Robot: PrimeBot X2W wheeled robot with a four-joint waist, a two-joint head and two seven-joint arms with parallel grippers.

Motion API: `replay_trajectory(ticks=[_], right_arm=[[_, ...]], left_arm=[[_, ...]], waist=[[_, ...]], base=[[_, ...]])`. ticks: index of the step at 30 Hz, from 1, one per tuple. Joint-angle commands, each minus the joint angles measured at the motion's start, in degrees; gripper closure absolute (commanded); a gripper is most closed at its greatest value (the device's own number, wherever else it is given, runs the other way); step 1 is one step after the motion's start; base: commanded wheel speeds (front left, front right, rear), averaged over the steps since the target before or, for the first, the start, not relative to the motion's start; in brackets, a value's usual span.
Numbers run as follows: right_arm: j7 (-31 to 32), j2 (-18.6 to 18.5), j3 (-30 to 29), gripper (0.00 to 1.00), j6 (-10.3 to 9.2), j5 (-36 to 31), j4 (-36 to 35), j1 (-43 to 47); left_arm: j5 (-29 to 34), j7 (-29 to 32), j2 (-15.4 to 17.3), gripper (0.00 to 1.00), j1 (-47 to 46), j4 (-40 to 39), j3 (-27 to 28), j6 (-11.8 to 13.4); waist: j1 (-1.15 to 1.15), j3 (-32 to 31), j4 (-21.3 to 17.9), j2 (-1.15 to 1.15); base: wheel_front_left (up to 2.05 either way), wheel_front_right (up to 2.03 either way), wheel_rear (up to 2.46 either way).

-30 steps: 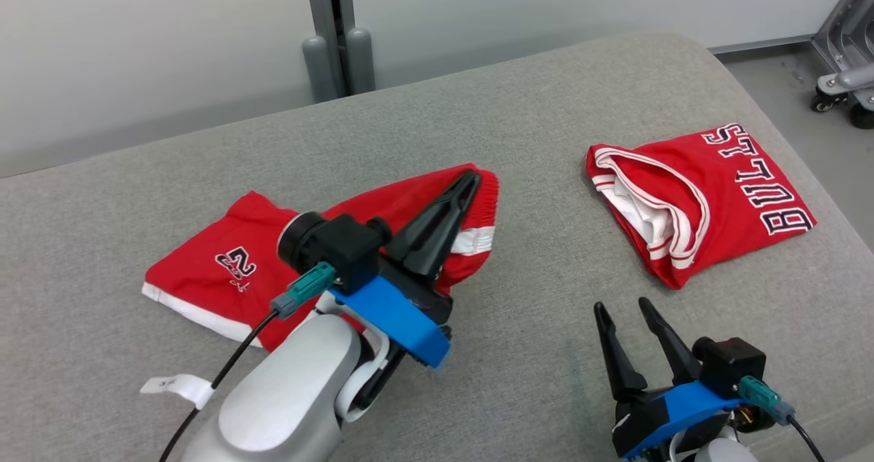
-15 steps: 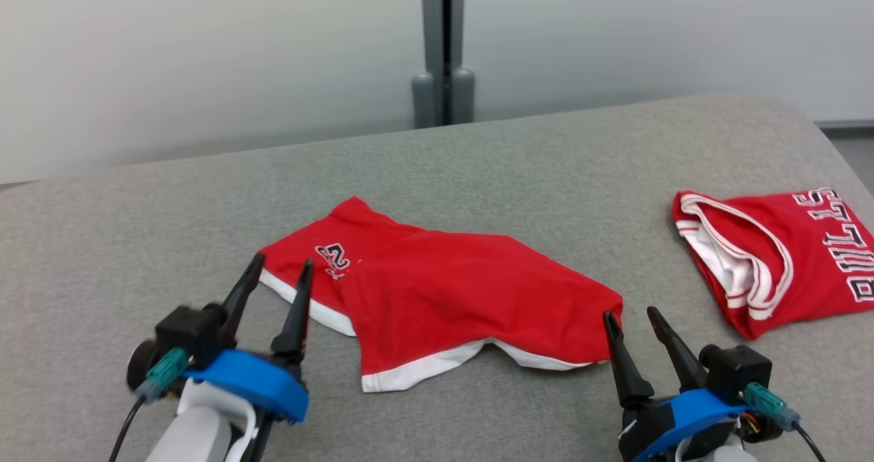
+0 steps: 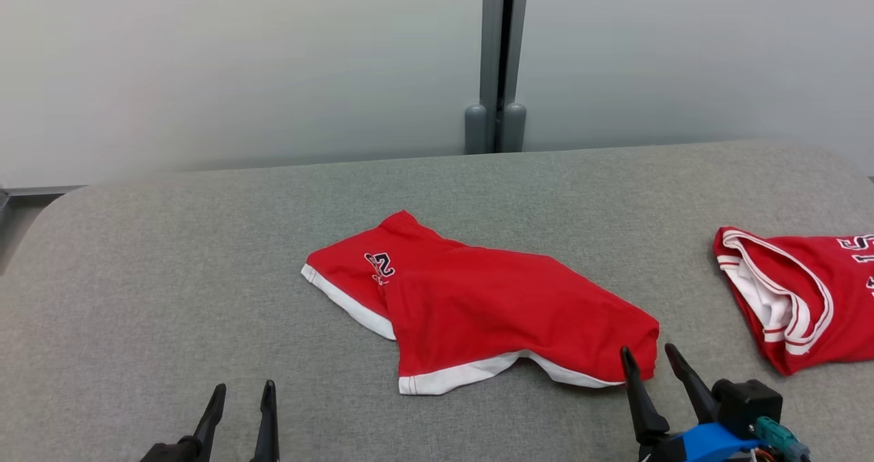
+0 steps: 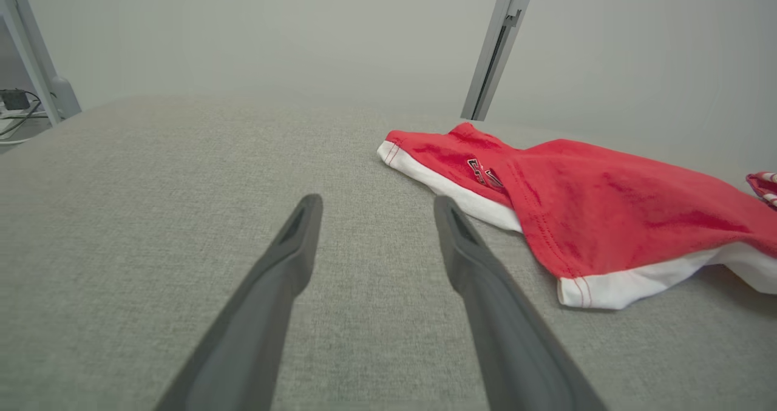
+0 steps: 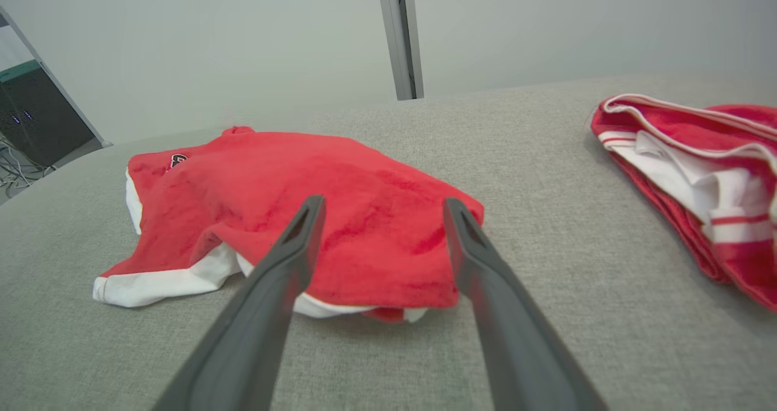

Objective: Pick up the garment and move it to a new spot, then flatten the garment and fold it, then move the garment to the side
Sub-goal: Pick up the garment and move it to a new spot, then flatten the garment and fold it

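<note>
Shorts [image 3: 478,312] lie folded on the cushion [image 3: 171,278], nearer its front edge; left gripper [image 3: 245,385] and right gripper [image 3: 647,348] gape empty, so a one-corner pinch could peel layers, undoing the fold.

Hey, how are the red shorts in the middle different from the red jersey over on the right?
The shorts have plain white hems and a small number mark; the jersey has striped trim and larger lettering, cut off at the edge. The shorts lie just ahead of the right gripper; the jersey lies farther right, white lining showing. Both are red, on the gray cushion.
</note>
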Motion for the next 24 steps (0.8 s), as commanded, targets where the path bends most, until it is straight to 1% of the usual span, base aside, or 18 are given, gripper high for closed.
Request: replay_trajectory(ticks=[1,5,9,14,18,24], right_arm=[[-0.03,-0.17,-0.59,0.0,0.0,-0.7,-0.32,1.17],[-0.03,-0.17,-2.22,0.0,0.0,-1.91,-0.93,2.1],[-0.03,-0.17,-2.46,0.0,0.0,-2.66,-1.38,2.07],[-0.03,-0.17,-2.23,0.0,0.0,-2.58,-1.51,1.71],[-0.03,-0.17,-1.81,0.0,0.0,-2.31,-1.63,1.16],[-0.03,-0.18,-1.3,0.0,0.0,-2.39,-2.61,0.01]], left_arm=[[1.11,-0.11,-0.48,0.0,0.61,-0.61,1.0,-0.39],[3.21,-0.11,-1.49,0.0,0.57,-0.42,2.26,-0.59],[4.49,-0.11,-2.24,0.0,-0.71,0.11,3.07,-0.86],[4.45,-0.11,-2.77,0.0,-1.5,0.5,2.57,-0.99],[1.42,-0.11,-2.89,0.0,-2.5,2.34,-2.45,-0.86],[-4.61,-0.11,-0.5,0.0,-6.0,5.18,-11.26,-0.86]], waist=[[0.01,-0.08,0.34,0.0],[0.01,-0.31,0.8,0.0],[0.01,-0.33,0.45,0.0],[0.01,0.05,-0.4,0.0],[0.01,1.03,-1.65,0.0],[0.01,4.41,-4.1,0.0]], base=[[0.0,0.0,0.0],[0.0,0.0,0.0],[0.0,0.0,0.0],[0.0,0.0,0.0],[0.0,0.0,0.0],[0.0,0.0,0.0]])
